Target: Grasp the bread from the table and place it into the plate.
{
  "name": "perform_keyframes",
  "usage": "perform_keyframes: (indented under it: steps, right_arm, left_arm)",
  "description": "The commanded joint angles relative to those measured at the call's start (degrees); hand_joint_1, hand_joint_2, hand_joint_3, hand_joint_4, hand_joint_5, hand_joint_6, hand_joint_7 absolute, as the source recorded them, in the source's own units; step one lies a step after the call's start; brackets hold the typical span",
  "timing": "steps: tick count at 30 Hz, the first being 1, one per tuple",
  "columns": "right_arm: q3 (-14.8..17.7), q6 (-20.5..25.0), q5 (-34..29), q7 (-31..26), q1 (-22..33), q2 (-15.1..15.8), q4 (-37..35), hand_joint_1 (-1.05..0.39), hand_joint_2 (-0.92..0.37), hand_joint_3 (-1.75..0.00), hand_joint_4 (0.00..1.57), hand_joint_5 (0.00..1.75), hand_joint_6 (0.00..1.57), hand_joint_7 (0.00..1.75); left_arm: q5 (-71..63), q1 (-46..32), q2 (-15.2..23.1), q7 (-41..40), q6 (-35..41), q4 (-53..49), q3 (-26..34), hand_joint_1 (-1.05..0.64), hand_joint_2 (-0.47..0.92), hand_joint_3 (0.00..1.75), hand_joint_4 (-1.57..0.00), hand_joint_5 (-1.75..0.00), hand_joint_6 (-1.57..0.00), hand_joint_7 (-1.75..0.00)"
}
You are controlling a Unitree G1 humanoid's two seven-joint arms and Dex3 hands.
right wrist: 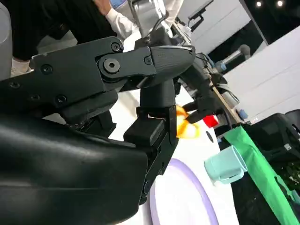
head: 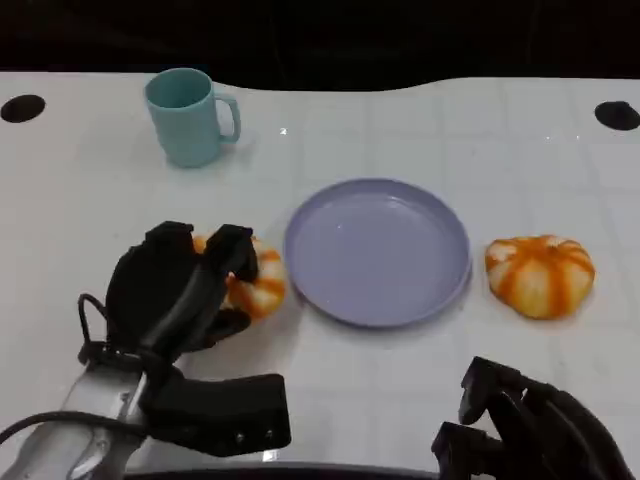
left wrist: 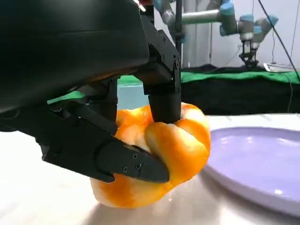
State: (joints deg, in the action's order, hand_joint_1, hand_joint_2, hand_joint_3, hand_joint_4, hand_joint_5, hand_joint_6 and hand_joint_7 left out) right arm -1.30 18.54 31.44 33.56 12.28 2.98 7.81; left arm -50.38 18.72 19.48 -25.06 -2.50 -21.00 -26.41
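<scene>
Within left hand (head: pixel 185 285), seemingly: bread (left wrist: pixel 159 154)

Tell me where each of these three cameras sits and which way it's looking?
Head view: high on the robot, looking down at the table, plate, cup and both robot hands.
Left wrist view: behind the left robot hand, low over the table, facing the bread it grips.
Right wrist view: behind the right robot hand, tilted, looking across the table.
All share the plate.

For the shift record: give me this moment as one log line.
left hand: grips bread just above table | plate: empty | right hand: idle, holding nothing | second bread: untouched
</scene>
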Motion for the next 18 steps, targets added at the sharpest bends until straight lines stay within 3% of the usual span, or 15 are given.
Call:
perform_keyframes:
  steps: [1,10,18]
  right_arm:
    - [0.40,-0.14,0.19,-0.08,0.56,0.65,0.34,-0.74,-0.92,-0.20,0.86,1.64,0.74,1.43]
    - [-0.13,-0.53,-0.47,-0.70,0.66,0.27,0.18,-0.75,-0.92,-0.19,0.86,1.64,0.74,1.42]
    - [-1.01,-0.84,-0.59,-0.67,0.70,-0.38,-0.08,-0.74,-0.92,-0.20,0.85,1.64,0.74,1.41]
  left_arm:
    - [0.30,-1.23,1.99,3.48,1.63,5.67,2.41,-0.15,0.60,0.89,-0.84,-1.75,-0.66,-1.70]
    - [2.98,1.29,1.08,5.04,-2.60,7.71,3.81,-0.10,0.43,1.13,-0.88,-1.75,-0.69,-1.74]
    - [2.78,8.59,-1.85,5.45,-5.98,2.11,2.08,-0.13,0.40,1.13,-0.89,-1.75,-0.67,-1.75]
